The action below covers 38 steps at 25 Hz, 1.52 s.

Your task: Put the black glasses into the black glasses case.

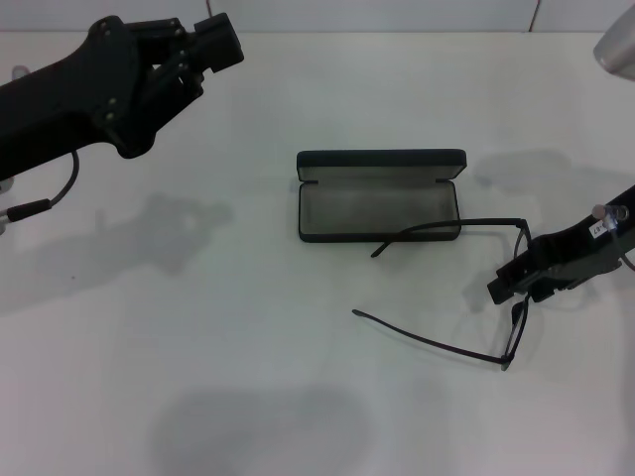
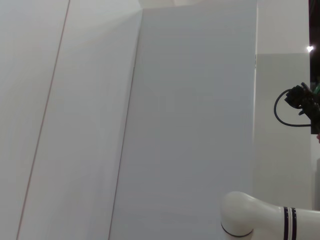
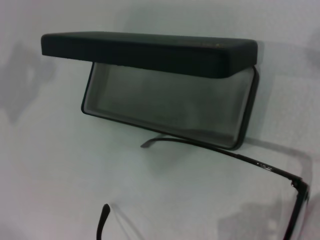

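Black, thin-framed, the black glasses [image 1: 511, 297] sit to the right of the black glasses case [image 1: 380, 206], with their temple arms unfolded and stretched leftward. One temple tip lies over the case's near right rim, the other rests on the white table [image 1: 248, 377] nearer the robot. The front of the frame is at the right gripper [image 1: 518, 281], which appears still partly open around it, though the fingers themselves are hard to make out. Gripping the front seems sensible: it leaves the long arms free to trail toward the case.

The case lies open, lid propped up at the far side and grey lining exposed, ready to take the frame. Unfolded arms, I judge, will make a clean fit awkward.

The left gripper [image 1: 213, 45] hovers high at the far left, well apart; whether it is released I cannot tell.
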{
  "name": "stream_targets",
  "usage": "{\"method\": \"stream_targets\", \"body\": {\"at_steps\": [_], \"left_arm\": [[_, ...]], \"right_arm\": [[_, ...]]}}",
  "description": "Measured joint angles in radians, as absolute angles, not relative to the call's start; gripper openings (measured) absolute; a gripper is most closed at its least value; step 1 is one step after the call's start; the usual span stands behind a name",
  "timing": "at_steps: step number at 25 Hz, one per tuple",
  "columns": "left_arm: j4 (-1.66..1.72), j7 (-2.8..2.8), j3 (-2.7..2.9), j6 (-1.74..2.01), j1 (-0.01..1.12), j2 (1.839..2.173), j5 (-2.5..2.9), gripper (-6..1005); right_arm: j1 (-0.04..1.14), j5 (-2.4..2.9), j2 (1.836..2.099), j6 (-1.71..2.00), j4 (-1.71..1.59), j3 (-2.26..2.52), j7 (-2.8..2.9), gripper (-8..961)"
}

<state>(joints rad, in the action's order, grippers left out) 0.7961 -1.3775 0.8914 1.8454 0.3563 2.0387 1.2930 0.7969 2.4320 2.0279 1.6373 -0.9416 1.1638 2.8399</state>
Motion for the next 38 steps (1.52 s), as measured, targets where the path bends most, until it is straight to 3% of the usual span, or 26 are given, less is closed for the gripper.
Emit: {"method": "stream_targets", "body": {"at_steps": [5,8,13,30,38], "left_arm": [[0.796,-1.377,0.892,1.845,0.355,2.039,1.293,64],[0.796,-1.377,0.892,1.845,0.354,2.039,1.293,65],[0.788,-1.377,0.893,1.845,0.354,2.041,1.293,66],[0.753,-1.388,0.893,1.867,0.358,2.045,1.274,66],[0.723,-1.391,0.893,1.874,0.365,2.049,1.243,65]], "right_arm": [[0.796,2.438,2.028,1.631,-0.942,1.192,2.840,630],[0.795,2.440,2.028,1.621,-0.945,1.223,2.840,490],[0.794,2.443,2.026,1.617,-0.958,1.274,2.839,358],[0.639,2.527,2.025,1.691,-1.266,1.473,2.839,206],[0.616,2.581,2.025,1.686,-1.342,1.507,2.839,192]]}}
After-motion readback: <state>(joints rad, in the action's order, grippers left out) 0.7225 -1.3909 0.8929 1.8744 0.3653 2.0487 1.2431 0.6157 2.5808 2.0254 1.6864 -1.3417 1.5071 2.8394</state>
